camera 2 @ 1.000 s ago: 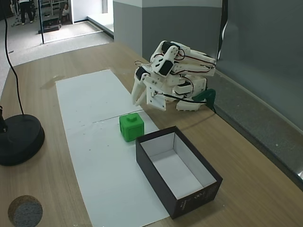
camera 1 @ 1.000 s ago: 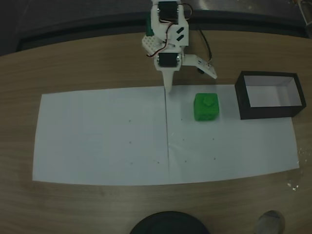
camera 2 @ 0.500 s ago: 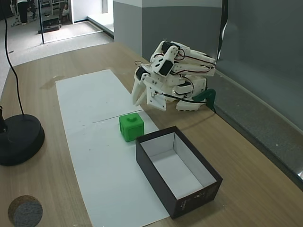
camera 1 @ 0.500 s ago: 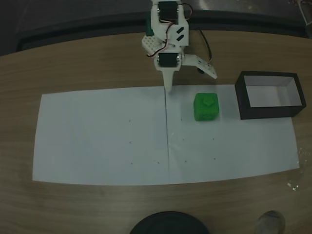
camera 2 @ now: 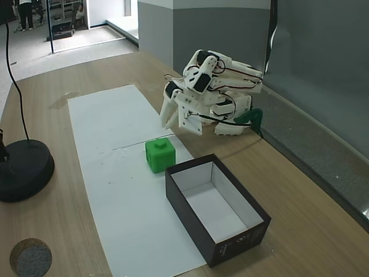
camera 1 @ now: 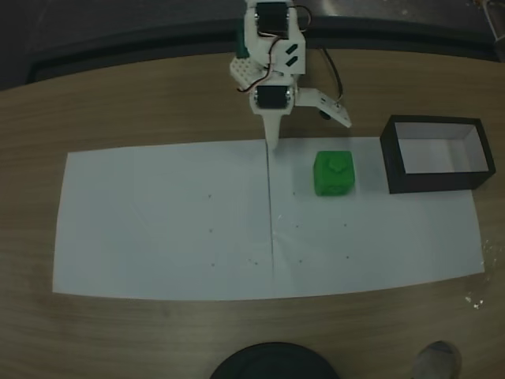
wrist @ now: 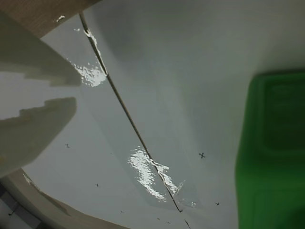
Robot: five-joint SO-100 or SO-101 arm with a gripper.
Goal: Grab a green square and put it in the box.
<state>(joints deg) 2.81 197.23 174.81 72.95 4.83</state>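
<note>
The green square (camera 1: 334, 174) is a small bright green cube with a round stud on top, resting on the white paper just left of the box (camera 1: 390, 162) in a fixed view. The box (camera 2: 190, 216) is black outside and white inside, open-topped, with nothing in it. My white gripper (camera 1: 272, 144) hangs folded near the arm's base, its tip pointing down at the paper's far edge, a cube's width to the left of the cube. In the wrist view the fingers (wrist: 43, 124) lie close together at the left with nothing between them, and the cube (wrist: 271, 152) fills the right edge.
A long white paper sheet (camera 1: 158, 221) with a centre seam covers the wooden table. A black round lamp base (camera 2: 23, 170) stands at the near edge, with a small round hole in the table beside it. The arm's base (camera 2: 230, 115) sits by the grey wall.
</note>
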